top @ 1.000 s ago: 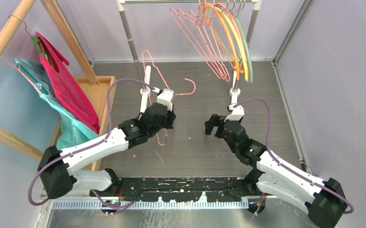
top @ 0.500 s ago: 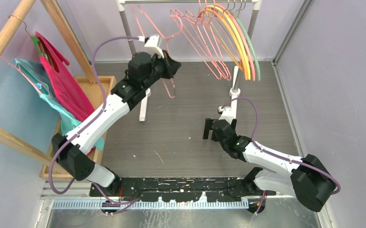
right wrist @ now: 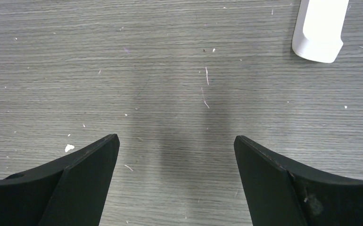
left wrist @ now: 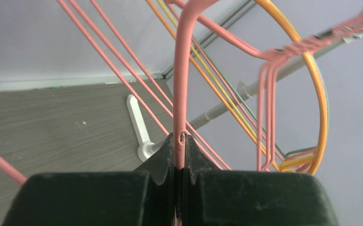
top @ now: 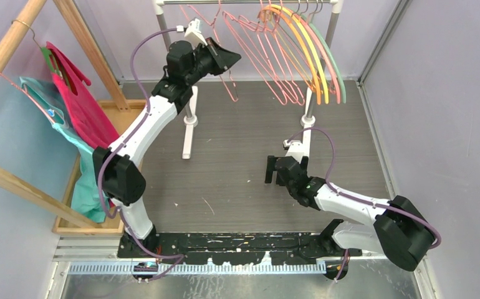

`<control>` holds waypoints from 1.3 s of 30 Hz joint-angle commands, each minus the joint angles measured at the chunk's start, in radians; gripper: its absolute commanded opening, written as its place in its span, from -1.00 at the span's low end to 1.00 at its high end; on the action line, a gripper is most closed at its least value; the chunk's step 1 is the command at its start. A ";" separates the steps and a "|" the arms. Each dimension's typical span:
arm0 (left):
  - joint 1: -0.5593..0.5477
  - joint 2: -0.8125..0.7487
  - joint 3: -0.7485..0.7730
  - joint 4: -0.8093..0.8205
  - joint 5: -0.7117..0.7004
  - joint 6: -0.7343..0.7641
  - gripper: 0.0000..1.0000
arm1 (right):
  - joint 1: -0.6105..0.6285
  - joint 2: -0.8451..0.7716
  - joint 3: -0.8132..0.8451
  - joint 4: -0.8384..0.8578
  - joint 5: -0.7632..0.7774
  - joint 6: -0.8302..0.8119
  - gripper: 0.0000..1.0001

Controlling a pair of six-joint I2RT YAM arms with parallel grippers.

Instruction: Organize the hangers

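Left claw (left wrist: 179, 141) clenched hard on a thin pink wire clothes hanger (left wrist: 181, 84). The wire runs up out of the pinch between the two black fingers (left wrist: 158, 160) and bends over to the right at the top of the wrist view. Whether that stretch is a shoulder or the hook's stem I cannot tell. From above, this claw is raised high beside the silver metal rail (top: 250, 2) of the white rack, with the held hanger dangling below it. It sits just left of the bunch already hooked on the rail: more pink wire hangers (top: 268, 59), then thicker orange (top: 305, 53), yellow (top: 322, 62) and grey-green (top: 338, 75) ones fanned out to the right. My read on handling: very light, springy rather than stiff, smooth and round in section, so it will likely pivot or slide in the pinch if swung. Snagging on the neighbours' wires looks like the main risk. Best hold, I reckon, is near the neck under the hook, where the frame twists least and the hook can be steered onto the rail. Right claw (right wrist: 176, 137) released, jaws wide with nothing between them, low over the grey wood-grain floor (right wrist: 170, 61). A white rack foot (right wrist: 318, 33) lies near it, and it is well apart from every hanger.
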 commanded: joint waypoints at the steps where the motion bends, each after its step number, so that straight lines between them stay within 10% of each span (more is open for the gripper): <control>1: 0.046 0.034 0.067 0.164 0.120 -0.179 -0.99 | 0.001 0.005 0.045 0.045 0.020 0.000 0.97; 14: 0.055 0.103 0.099 0.081 0.217 -0.234 -0.99 | 0.001 0.035 0.046 0.051 0.011 0.001 1.00; 26: 0.055 -0.045 -0.029 0.057 0.276 -0.051 0.06 | 0.001 0.071 0.060 0.052 -0.002 -0.005 1.00; 32: 0.055 -0.107 -0.053 0.006 0.221 0.056 0.94 | 0.001 0.078 0.060 0.055 -0.008 -0.013 1.00; 39: 0.068 -0.166 -0.130 0.021 0.158 0.104 0.96 | 0.001 0.089 0.058 0.063 -0.016 -0.017 1.00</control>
